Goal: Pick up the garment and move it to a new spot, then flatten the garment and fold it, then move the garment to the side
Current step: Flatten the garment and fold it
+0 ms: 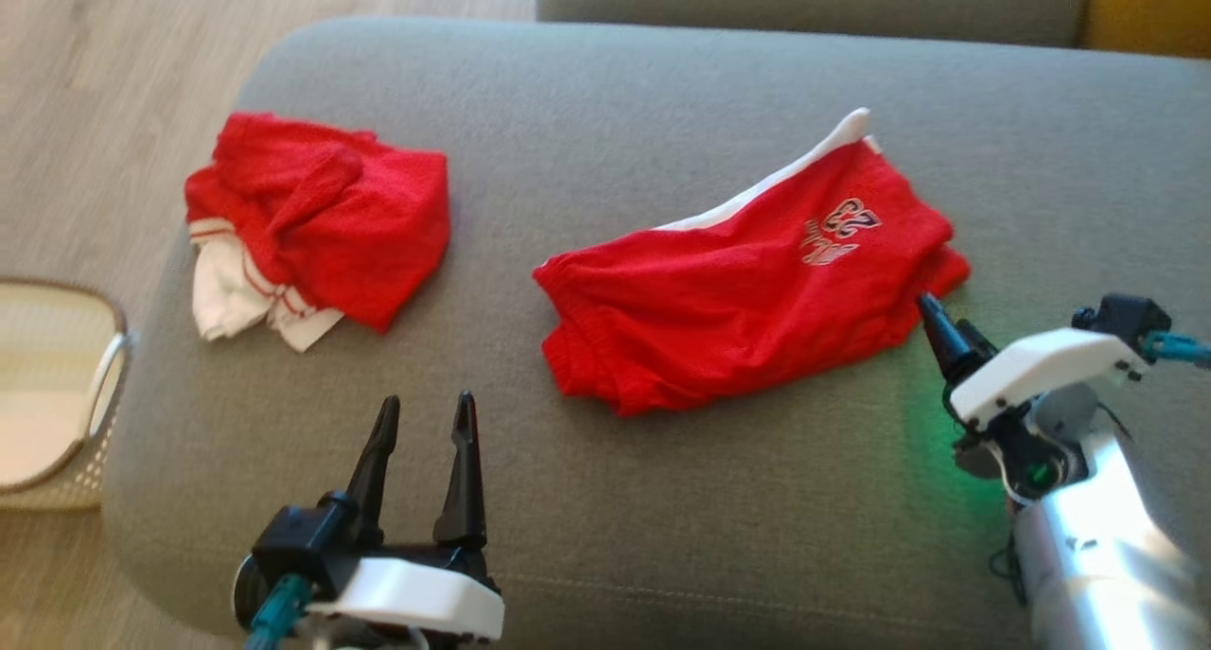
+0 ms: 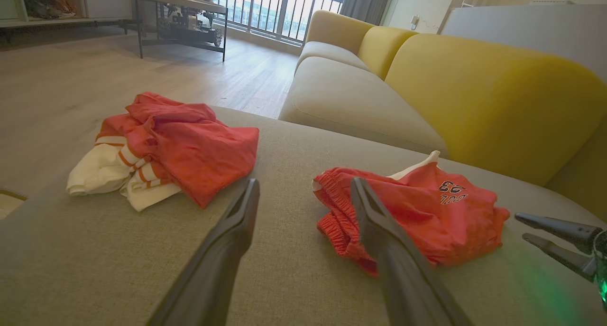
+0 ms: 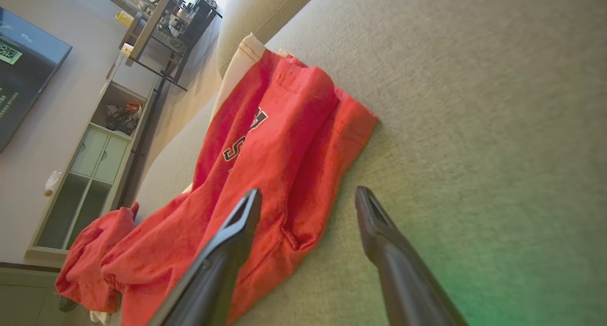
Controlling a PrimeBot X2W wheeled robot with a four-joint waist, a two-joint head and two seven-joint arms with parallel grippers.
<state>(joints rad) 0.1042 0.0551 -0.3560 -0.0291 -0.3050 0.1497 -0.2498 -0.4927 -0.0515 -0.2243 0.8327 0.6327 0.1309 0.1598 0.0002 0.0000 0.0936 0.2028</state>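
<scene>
Red shorts with a white side stripe and a printed number, the garment [image 1: 738, 290] [image 2: 427, 207] [image 3: 284, 126], lie loosely rumpled on the grey cushion [image 1: 662, 92], right of centre. My right gripper [image 1: 943, 314] [image 3: 308, 190] is open just off the shorts' right end, one finger over the cloth's edge and the other over bare cushion; its tips also appear in the left wrist view as the right gripper [image 2: 521, 226]. My left gripper [image 1: 426, 404] [image 2: 304, 181] is open and empty near the front edge, left of the shorts.
A second garment [image 1: 322, 215] [image 2: 180, 141], red and white, lies crumpled at the cushion's left. A pale laundry basket [image 1: 57, 395] stands on the wooden floor beyond the left edge. A yellow sofa back [image 2: 474, 93] rises behind.
</scene>
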